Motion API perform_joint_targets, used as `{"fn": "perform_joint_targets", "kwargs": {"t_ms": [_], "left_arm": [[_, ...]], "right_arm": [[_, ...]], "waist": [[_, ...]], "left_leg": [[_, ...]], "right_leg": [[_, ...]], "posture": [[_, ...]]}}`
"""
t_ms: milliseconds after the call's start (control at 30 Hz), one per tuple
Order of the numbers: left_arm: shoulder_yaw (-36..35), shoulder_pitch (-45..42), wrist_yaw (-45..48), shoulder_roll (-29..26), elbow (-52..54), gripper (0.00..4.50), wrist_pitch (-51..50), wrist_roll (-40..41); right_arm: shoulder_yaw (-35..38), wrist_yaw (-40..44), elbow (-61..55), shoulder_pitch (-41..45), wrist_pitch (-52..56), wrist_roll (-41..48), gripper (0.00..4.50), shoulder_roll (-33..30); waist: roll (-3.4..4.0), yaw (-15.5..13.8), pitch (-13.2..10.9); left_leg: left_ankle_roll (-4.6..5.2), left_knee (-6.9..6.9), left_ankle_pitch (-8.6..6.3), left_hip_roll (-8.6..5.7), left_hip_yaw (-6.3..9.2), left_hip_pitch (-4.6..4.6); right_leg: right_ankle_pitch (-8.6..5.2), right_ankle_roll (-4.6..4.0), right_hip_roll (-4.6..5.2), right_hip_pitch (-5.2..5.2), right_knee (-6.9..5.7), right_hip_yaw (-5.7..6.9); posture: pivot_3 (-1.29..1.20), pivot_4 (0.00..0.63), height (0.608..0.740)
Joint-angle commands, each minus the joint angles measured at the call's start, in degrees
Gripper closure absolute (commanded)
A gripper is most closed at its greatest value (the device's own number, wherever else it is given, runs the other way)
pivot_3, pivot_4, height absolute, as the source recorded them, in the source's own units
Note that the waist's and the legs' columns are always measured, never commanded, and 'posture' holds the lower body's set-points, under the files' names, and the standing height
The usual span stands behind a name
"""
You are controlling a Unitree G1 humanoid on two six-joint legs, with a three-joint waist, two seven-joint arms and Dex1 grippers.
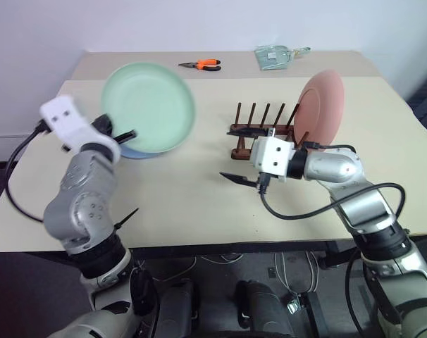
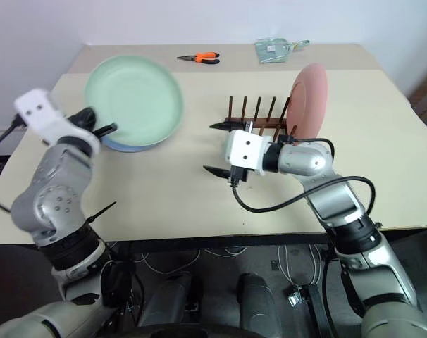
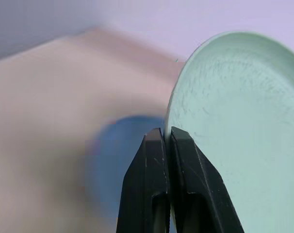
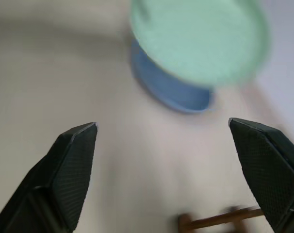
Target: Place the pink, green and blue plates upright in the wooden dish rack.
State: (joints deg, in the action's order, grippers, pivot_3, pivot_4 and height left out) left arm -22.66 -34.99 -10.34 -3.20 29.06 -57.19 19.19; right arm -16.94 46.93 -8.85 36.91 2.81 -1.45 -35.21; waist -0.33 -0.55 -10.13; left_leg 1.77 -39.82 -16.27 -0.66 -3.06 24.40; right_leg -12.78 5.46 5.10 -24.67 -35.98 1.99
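Observation:
My left gripper (image 1: 123, 135) is shut on the near rim of the green plate (image 1: 149, 105), which is lifted and tilted up on edge. The blue plate (image 1: 139, 153) lies flat on the table just beneath it, mostly covered. At the right end of the wooden dish rack (image 1: 259, 130) the pink plate (image 1: 320, 105) stands upright between the pegs. Just left of the rack's near end, above the table, my right gripper (image 2: 208, 148) hangs open and holds nothing. Its wrist view looks toward the green plate (image 4: 198, 41) and the blue plate (image 4: 166, 90).
Orange-handled pliers (image 1: 201, 65) and a clear green dustpan (image 1: 277, 55) lie on the far table behind. The rack's left pegs stand free. A black cable (image 1: 298, 211) loops from my right wrist back to my right forearm.

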Motion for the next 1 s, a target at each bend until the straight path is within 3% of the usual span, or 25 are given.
{"fn": "perform_joint_targets", "kwargs": {"t_ms": [33,167,233,300,500,533,633,767,800,900,1000], "left_arm": [[5.47,-2.46,-0.05,0.33,2.65,4.50,-2.01,0.31],[10.22,-4.48,0.74,0.75,3.36,4.50,-6.11,0.97],[10.74,-5.36,0.74,2.21,3.85,4.50,-7.54,1.88],[10.38,-6.06,0.87,3.19,4.19,4.50,-8.62,2.56],[8.55,-6.72,1.69,3.75,4.47,4.50,-9.84,4.00],[7.78,-6.81,1.75,4.24,4.44,4.50,-9.75,4.47],[1.23,-10.23,-0.11,7.61,3.56,3.54,-5.01,7.07],[-6.75,-14.94,-5.17,5.16,-0.23,1.60,4.60,4.81],[-6.74,-14.60,-5.10,2.24,-1.54,1.60,5.89,2.99],[3.74,-6.79,2.27,-9.86,-4.22,1.60,7.24,-3.23],[10.37,0.86,9.80,-14.06,-4.44,1.60,11.04,-3.16]], "right_arm": [[-1.95,-4.56,4.46,4.23,-7.63,-8.64,0.06,1.35],[-3.11,-9.14,10.74,6.98,-13.58,-15.53,0.06,2.02],[-3.62,-10.10,12.58,6.89,-16.33,-17.79,0.58,1.76],[-3.65,-10.80,13.68,6.62,-17.88,-19.21,1.39,1.82],[-2.79,-13.10,14.68,5.92,-20.51,-21.71,4.38,1.96],[-2.71,-13.27,14.81,5.90,-20.83,-21.97,4.48,1.98],[-1.83,-14.73,15.11,5.84,-21.63,-22.49,4.50,2.03],[1.62,-15.14,14.66,6.48,-19.76,-18.60,4.50,2.27],[3.39,-14.46,13.92,6.65,-18.18,-15.75,4.50,2.60],[10.23,-10.65,9.05,6.55,-7.03,-1.40,4.50,5.60],[18.64,-10.96,4.34,7.42,10.86,13.89,4.50,8.93]], "waist": [[0.00,0.01,0.00],[0.00,-0.02,0.00],[-0.01,-0.12,-0.01],[-0.01,-0.06,-0.01],[-0.02,0.10,-0.03],[-0.02,0.08,-0.03],[-0.08,-0.24,-0.07],[-0.11,-0.12,-0.09],[-0.10,0.02,-0.08],[-0.06,0.76,-0.08],[-0.07,0.58,-0.07]], "left_leg": [[-0.03,0.02,0.02,0.00,0.00,0.00],[-0.08,0.10,0.07,0.01,0.00,0.00],[-0.08,0.10,0.08,0.01,0.00,0.00],[-0.07,0.10,0.08,0.01,-0.01,0.00],[-0.09,0.10,0.11,0.04,0.00,0.00],[-0.10,0.10,0.11,0.06,0.00,-0.01],[-0.10,0.09,0.12,0.07,0.00,-0.01],[-0.09,0.02,0.11,0.07,0.04,0.00],[-0.10,0.04,0.12,0.08,0.05,-0.01],[-0.20,0.31,0.19,0.11,-0.08,-0.19],[-0.26,0.60,0.23,0.14,-0.08,-0.31]], "right_leg": [[0.00,0.00,-0.02,-0.01,0.00,0.00],[0.00,0.00,-0.08,-0.03,0.01,-0.01],[0.00,0.00,-0.10,-0.02,0.02,0.00],[0.00,0.01,-0.12,0.00,0.06,0.00],[0.00,0.01,-0.30,0.00,0.05,0.00],[0.00,0.02,-0.33,0.00,0.05,0.00],[0.00,0.02,-0.33,0.02,0.06,0.00],[0.00,0.01,-0.34,0.10,0.13,0.03],[0.00,0.02,-0.37,0.09,0.13,0.03],[0.00,0.01,-0.45,0.09,0.10,-0.04],[0.00,0.01,-0.44,0.12,0.00,-0.05]], "posture": [[0.00,0.150,0.740],[0.00,0.150,0.740],[0.00,0.150,0.740],[0.00,0.150,0.740],[0.00,0.150,0.740],[0.00,0.150,0.740],[0.00,0.150,0.740],[0.00,0.150,0.740],[0.00,0.150,0.740],[0.00,0.150,0.740],[0.00,0.150,0.740]]}}
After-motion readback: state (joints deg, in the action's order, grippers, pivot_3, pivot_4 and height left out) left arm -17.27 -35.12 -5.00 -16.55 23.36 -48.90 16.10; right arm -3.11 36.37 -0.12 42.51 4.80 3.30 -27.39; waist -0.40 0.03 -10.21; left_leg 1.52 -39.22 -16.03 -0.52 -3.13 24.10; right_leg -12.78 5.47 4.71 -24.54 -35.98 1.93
